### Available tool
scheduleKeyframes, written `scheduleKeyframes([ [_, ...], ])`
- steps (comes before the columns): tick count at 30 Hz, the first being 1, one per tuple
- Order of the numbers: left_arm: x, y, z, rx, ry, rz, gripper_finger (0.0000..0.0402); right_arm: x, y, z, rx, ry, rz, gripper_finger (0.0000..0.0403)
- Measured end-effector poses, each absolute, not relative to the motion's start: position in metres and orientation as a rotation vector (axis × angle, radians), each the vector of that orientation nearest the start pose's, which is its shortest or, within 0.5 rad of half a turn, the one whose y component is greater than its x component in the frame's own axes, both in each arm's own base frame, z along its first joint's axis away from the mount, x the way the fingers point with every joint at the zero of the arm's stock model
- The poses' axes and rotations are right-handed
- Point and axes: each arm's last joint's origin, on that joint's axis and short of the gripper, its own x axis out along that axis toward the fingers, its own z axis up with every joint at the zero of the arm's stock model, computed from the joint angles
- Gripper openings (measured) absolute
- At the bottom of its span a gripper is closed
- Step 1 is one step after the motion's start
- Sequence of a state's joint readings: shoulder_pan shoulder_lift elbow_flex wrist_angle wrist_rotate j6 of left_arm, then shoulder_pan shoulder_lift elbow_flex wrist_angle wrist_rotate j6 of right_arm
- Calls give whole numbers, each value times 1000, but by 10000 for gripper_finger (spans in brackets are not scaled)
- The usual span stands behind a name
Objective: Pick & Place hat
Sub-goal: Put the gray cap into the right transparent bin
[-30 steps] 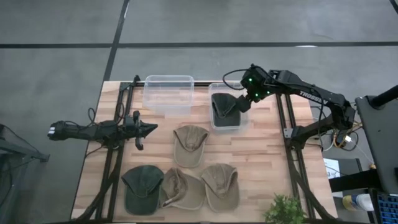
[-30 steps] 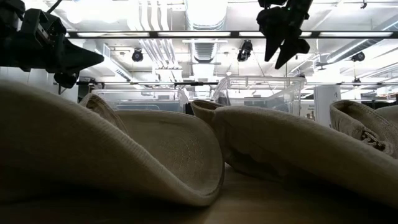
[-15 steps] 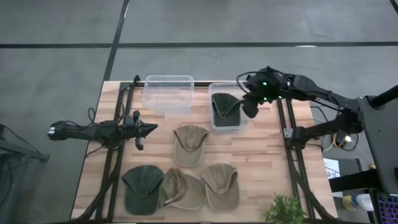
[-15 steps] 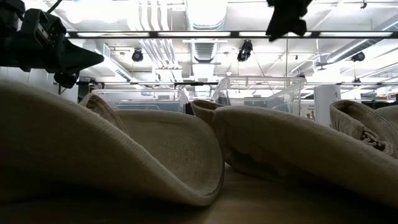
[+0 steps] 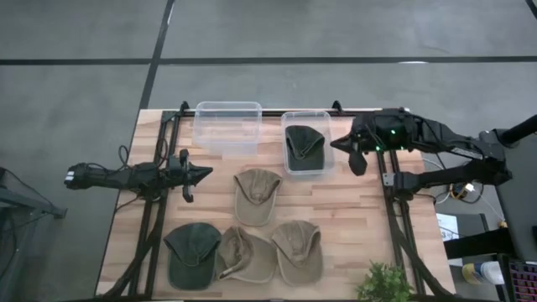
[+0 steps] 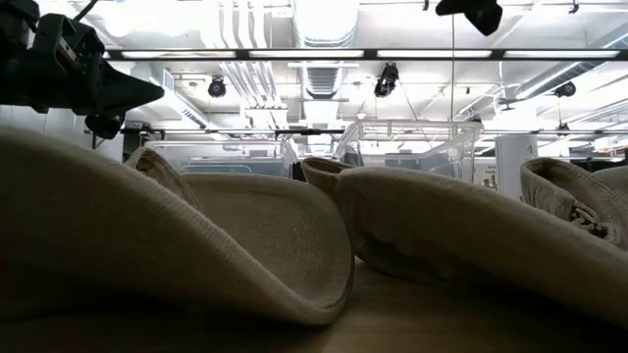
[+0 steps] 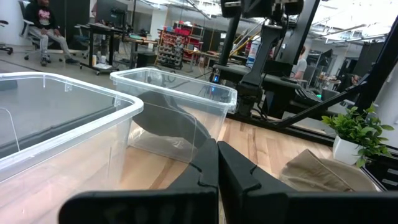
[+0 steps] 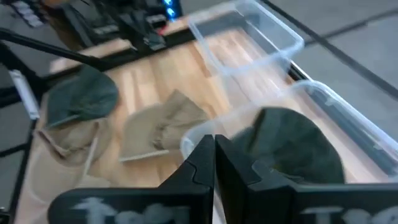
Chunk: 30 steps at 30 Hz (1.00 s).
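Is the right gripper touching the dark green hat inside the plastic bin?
Apart. In the high view, the right gripper is shut beside the bin, outside its wall, while the dark green hat lies inside.

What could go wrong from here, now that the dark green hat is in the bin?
1. The tan hats and lie close to another tan hat; grasping one may drag its neighbour.
2. The right gripper, fingers shut, must open before the next grasp.
3. The dark green hat fills much of its bin; another hat may sit proud.

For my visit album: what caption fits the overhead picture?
Dark green hat lies in a clear bin; right gripper beside it, four hats on the table.
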<state>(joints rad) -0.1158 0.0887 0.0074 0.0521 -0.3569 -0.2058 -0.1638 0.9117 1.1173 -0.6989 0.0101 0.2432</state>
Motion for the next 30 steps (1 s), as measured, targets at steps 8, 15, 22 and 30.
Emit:
scheduleKeyframes([
  [8,101,-2,164,-198,3,243,0,164,-3,346,255,373,-71,8],
  [15,101,-2,164,-198,3,243,0,169,20,324,214,268,89,8],
  [22,101,-2,165,-180,-6,242,0,177,45,298,81,257,234,8],
  [30,101,-2,172,-438,-108,226,0,183,60,268,47,231,302,8],
])
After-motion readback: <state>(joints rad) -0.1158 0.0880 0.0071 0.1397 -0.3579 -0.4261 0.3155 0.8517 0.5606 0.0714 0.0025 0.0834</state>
